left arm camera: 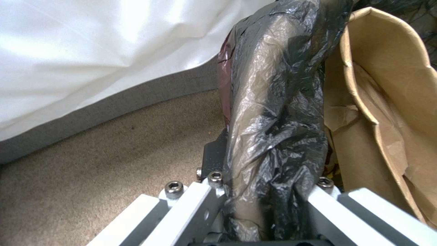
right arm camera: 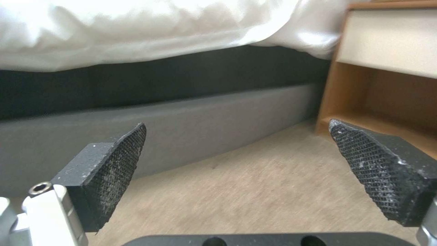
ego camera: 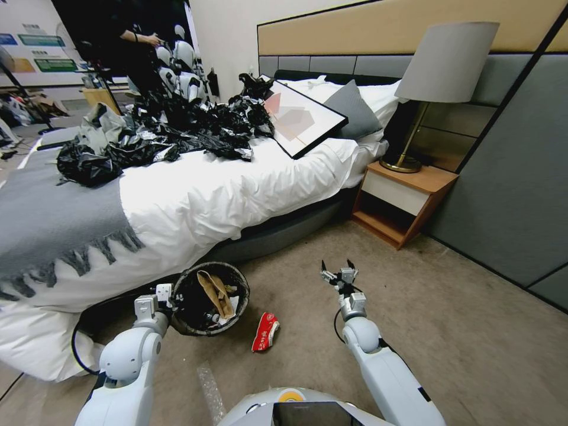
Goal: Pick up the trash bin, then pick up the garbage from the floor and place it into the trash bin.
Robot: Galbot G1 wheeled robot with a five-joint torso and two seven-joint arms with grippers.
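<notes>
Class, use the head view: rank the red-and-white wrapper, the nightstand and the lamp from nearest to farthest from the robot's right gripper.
Measured from the right gripper, which is open above the carpet:
1. Red-and-white wrapper, on the floor toward the robot's left, beside the trash bin.
2. Nightstand, ahead and to the right, against the wall.
3. Lamp, standing on the nightstand.

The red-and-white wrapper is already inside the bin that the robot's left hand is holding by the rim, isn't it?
Not quite. The left hand does grip the trash bin by its rim, but the head view shows the red-and-white wrapper lying on the carpet beside the bin, not in it. A brown paper bag is inside.
</notes>
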